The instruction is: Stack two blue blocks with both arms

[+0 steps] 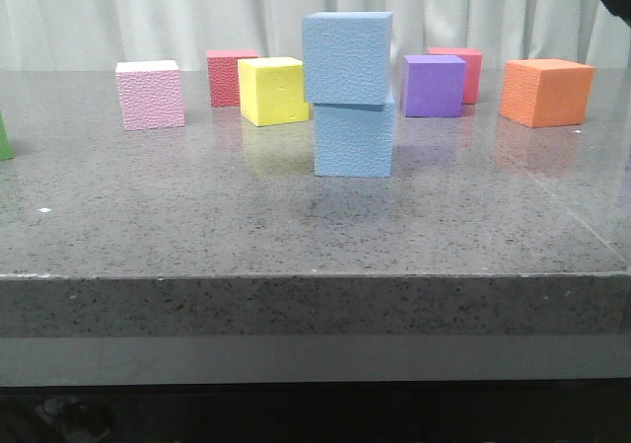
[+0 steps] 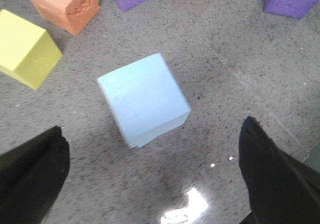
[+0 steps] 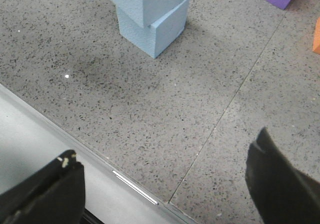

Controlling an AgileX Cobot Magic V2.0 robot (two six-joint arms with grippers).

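- Closest to us is the front edge of the speckled grey table, nothing sitting on that strip.
- Mid-table we've got the two blue blocks stacked: the lower blue block sits on the stone and the upper blue block rests on it, twisted a bit and nudged left so the edges don't line up.
- Neither claw is touching the stack. The left gripper hangs over it with its fingers spread wide, holding nothing; from there we only see the top block's face.
- The right gripper is over the table's edge, also spread wide and empty, with the stack well apart from it.
- Just behind the stack on the left is a yellow cube, and on the right a purple cube.
- Further back: a pink cube out left, a red cube, another red one behind the purple, and an orange cube far right.
- A sliver of something green pokes in at the left edge; we can't tell what it is.
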